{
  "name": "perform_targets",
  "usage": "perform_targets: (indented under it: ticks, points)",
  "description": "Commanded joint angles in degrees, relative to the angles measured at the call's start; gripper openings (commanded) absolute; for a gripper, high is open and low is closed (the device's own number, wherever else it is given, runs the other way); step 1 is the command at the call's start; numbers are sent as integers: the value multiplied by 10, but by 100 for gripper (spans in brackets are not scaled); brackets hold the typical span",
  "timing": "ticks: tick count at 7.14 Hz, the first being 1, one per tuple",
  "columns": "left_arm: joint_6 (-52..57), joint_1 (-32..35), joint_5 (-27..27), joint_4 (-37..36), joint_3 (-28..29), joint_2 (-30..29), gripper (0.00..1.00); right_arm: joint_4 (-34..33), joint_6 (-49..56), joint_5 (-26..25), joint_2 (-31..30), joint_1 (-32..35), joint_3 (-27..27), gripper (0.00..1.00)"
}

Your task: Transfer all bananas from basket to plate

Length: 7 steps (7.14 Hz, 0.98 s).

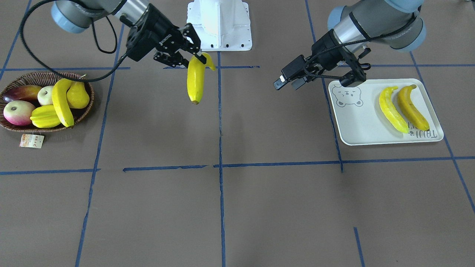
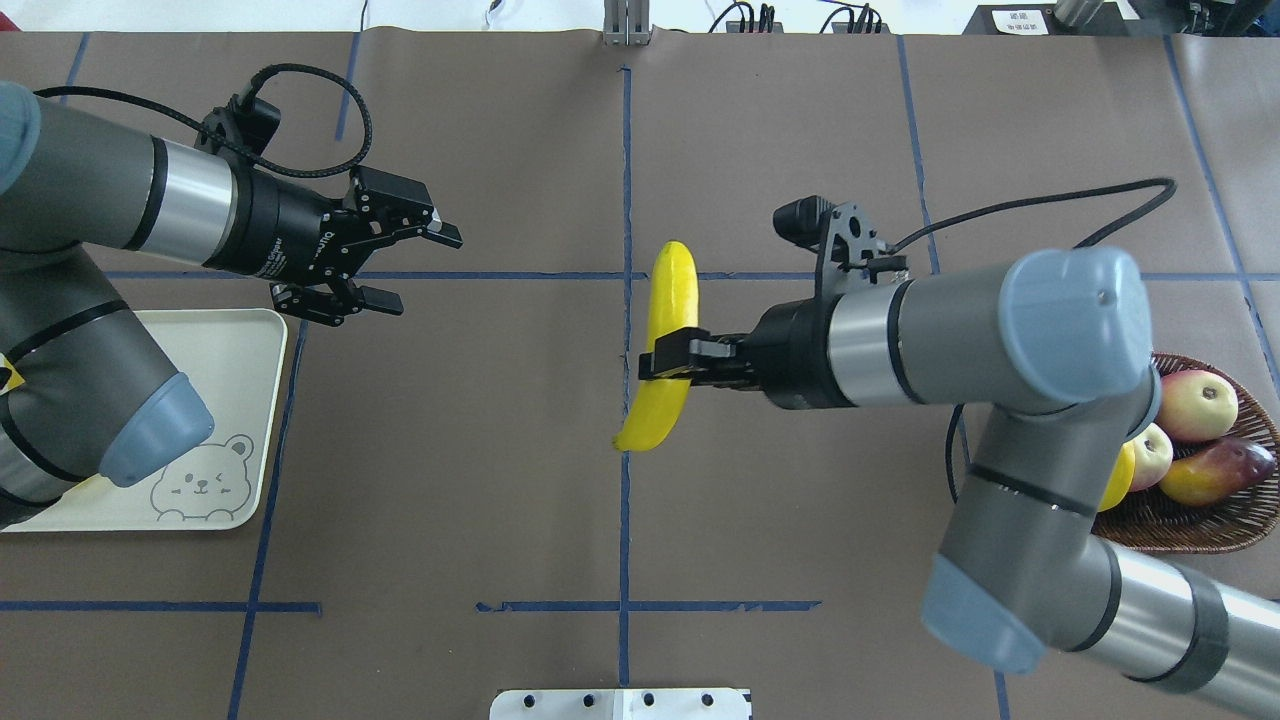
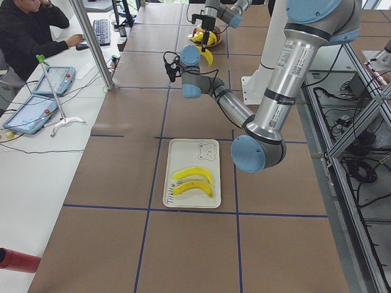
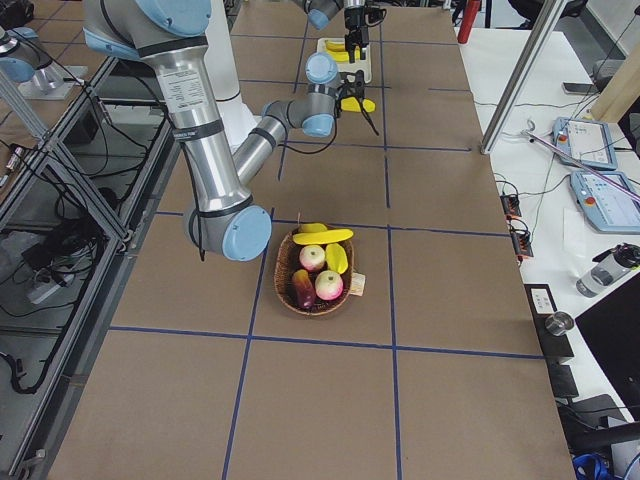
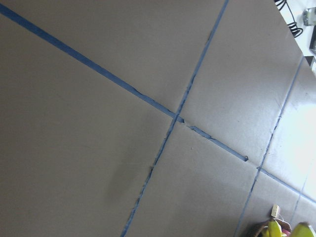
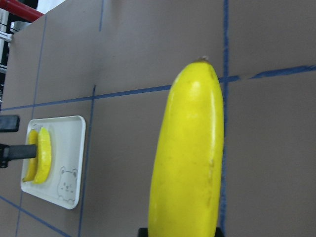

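My right gripper (image 2: 665,362) is shut on a yellow banana (image 2: 663,345), held in the air over the table's middle; the right wrist view shows this banana (image 6: 190,158) close up. The same gripper (image 1: 196,55) holds the banana (image 1: 195,79) near its stem end, the rest hanging down. Two bananas (image 1: 391,109) (image 1: 412,107) lie side by side on the off-white plate (image 1: 360,122). One banana (image 1: 61,102) rests across the brown wicker basket (image 1: 33,76). Beside the plate's bear corner, my left gripper (image 2: 420,270) stands open and holds nothing.
The basket also holds a starfruit (image 1: 45,116), a pear (image 1: 77,95), two apples and a mango (image 1: 22,92). A paper tag (image 1: 31,141) lies in front of it. The white robot base (image 1: 219,24) stands at the table's back. A person sits at a side desk (image 3: 27,30).
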<state>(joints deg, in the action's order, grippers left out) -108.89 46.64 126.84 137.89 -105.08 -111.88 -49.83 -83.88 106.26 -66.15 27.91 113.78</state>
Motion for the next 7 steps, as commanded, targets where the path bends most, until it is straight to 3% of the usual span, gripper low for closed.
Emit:
perform_targets:
  ticks: [1,5,7]
  points:
    - [-40,-21,-3,19,7,-39,99,8,-7,-44,25,-49,-1,0]
    - [-38,-107,-56,18,8,-74,99,8,-8,-43,33,-57,-2,0]
    - [-35,-121,-57,18,8,-77,99,10,-8,-43,34,-57,-2,0]
